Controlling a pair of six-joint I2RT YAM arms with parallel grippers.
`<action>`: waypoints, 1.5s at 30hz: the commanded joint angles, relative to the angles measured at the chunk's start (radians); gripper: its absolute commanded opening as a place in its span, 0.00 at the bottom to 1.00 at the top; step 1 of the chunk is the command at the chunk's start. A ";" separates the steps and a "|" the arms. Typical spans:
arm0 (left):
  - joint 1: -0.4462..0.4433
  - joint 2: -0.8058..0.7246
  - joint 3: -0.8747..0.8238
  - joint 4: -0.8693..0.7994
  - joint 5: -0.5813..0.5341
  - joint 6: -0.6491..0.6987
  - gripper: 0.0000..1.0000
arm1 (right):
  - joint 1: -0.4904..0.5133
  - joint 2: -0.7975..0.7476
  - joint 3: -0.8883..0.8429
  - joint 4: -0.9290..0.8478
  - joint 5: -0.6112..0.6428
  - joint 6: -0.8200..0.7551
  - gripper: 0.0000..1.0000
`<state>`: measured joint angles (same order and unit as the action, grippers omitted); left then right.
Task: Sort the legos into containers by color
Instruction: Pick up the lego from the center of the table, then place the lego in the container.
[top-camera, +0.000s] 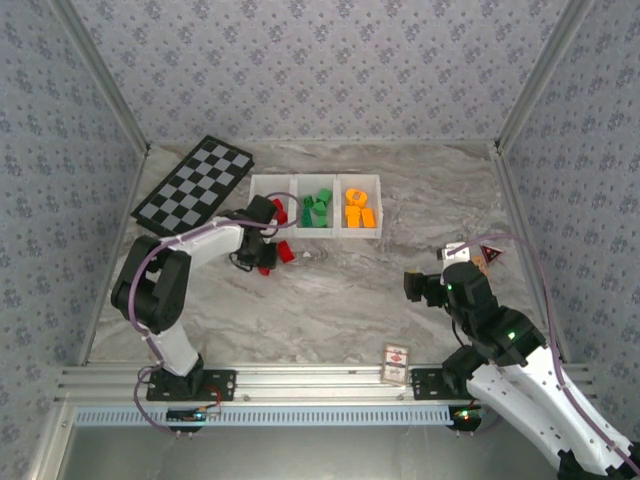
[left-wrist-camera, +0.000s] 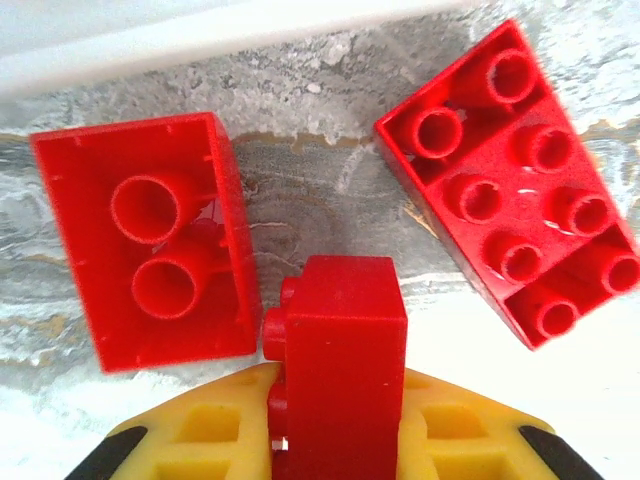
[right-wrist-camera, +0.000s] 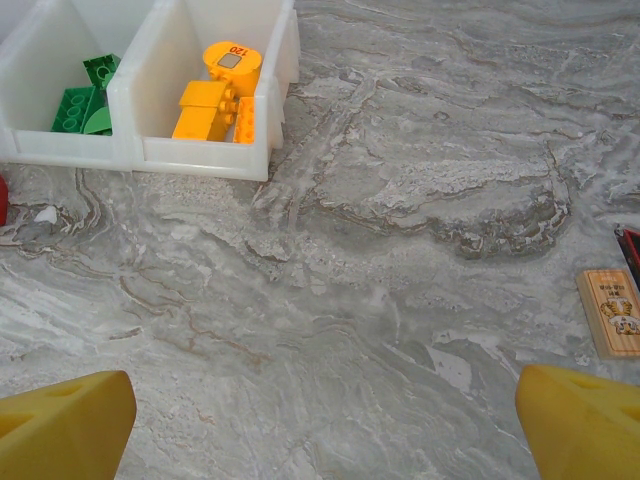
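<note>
L-arm: left end effector (left-wrist-camera: 335, 435) pinching a small red lego (left-wrist-camera: 340, 330) by its studs and the face opposite, just near of the containers' (right-wrist-camera: 200, 158) left bin | counter (left-wrist-camera: 300, 200): upturned red lego (left-wrist-camera: 145, 255) left; studs-up red lego (left-wrist-camera: 510, 180) right | handling: light, rigid, slick; grip flat walls, not studs | R-arm: right end effector (right-wrist-camera: 320, 420) spread wide, empty

Overhead, I get bright, even, diffuse light. The arms cast only soft, faint shadows on the pale worktop (top-camera: 350, 300). My left wrist picture burns out to white at 12 o'clock and again from 4 to 8 o'clock. The red lego (left-wrist-camera: 340, 350) in my left claw (left-wrist-camera: 335, 400) looks slightly soft, and a pale sheen sits on the upturned lego (left-wrist-camera: 150, 240) at 9 o'clock. On the right wrist, the worktop veining is crisp, but the fingers (right-wrist-camera: 60, 425) of my right claw (right-wrist-camera: 320, 430) blur at 5 and 7 o'clock.
</note>
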<state>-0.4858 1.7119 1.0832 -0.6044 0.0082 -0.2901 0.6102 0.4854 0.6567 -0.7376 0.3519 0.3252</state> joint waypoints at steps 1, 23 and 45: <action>-0.006 -0.090 0.077 -0.067 -0.037 -0.020 0.21 | 0.000 0.004 -0.005 -0.008 0.003 0.001 1.00; 0.083 0.407 0.805 -0.304 -0.111 0.035 0.24 | 0.012 -0.019 -0.001 -0.025 0.029 0.025 1.00; 0.105 0.300 0.684 -0.226 -0.119 0.018 0.61 | 0.014 -0.021 -0.008 -0.013 0.015 0.013 1.00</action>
<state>-0.3855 2.1090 1.8034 -0.8406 -0.1131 -0.2817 0.6189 0.4740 0.6567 -0.7383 0.3561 0.3294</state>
